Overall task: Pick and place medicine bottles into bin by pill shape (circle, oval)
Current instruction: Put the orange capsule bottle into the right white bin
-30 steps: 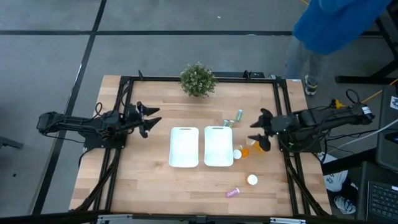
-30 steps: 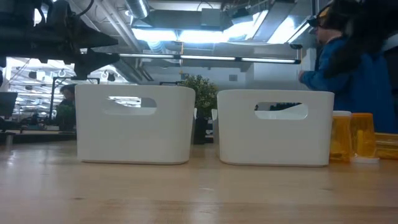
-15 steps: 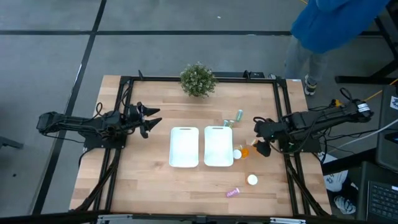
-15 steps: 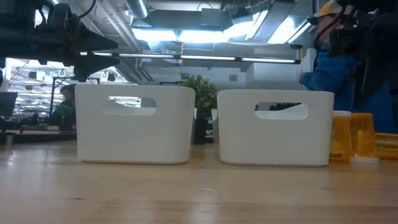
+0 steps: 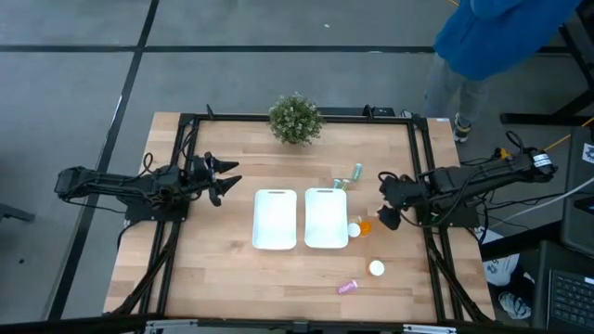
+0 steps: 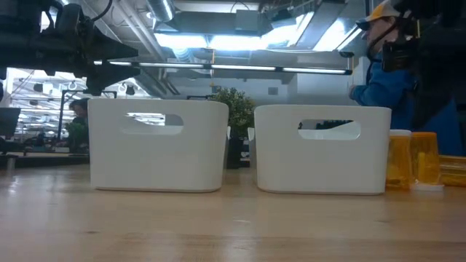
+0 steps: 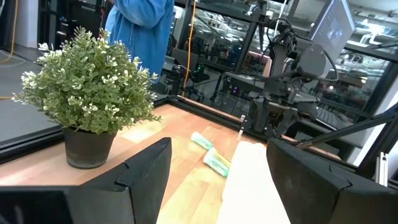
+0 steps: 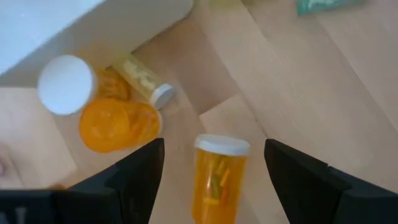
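I am at the reaching step: the right gripper (image 8: 214,180) hangs with its jaws spread and empty over a translucent orange plastic bottle with a white cap (image 8: 217,177) that lies on the wooden table (image 5: 223,269), just beside the right one of the 2 white plastic bins (image 5: 325,219), and no bottle seems to be inside a bin yet. The left gripper (image 5: 225,179) waits released on the left side. I judge the next move is to descend straight, so the fingers come on both sides of this bottle, then close.

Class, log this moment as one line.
right pincer: open, above orange bottle | left pincer: open, idle | bins: no bottles
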You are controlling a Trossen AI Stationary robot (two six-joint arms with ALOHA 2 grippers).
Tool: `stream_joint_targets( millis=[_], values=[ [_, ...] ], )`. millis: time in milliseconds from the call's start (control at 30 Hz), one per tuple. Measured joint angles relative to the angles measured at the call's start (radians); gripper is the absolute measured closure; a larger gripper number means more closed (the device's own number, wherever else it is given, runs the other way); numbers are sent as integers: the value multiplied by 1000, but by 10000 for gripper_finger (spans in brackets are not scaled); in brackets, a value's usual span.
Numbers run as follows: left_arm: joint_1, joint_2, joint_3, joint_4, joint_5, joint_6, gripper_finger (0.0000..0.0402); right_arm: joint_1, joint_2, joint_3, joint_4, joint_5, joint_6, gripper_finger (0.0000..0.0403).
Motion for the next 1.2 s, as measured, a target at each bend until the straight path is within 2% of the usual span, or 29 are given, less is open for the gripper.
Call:
stream_joint_targets(
  millis=[200,567,800,1200],
  values=[
    [0,0,0,0,0,0,147,0,0,0,-41,61,1,124],
    [0,0,0,0,0,-1,147,0,11,-2,-121,52,72,124],
    [0,0,0,-1,0,0,147,1,57,-51,-34,-10,-4,124],
    [0,0,0,-9,0,0,147,0,156,-51,44,-10,-35,124]
  ],
)
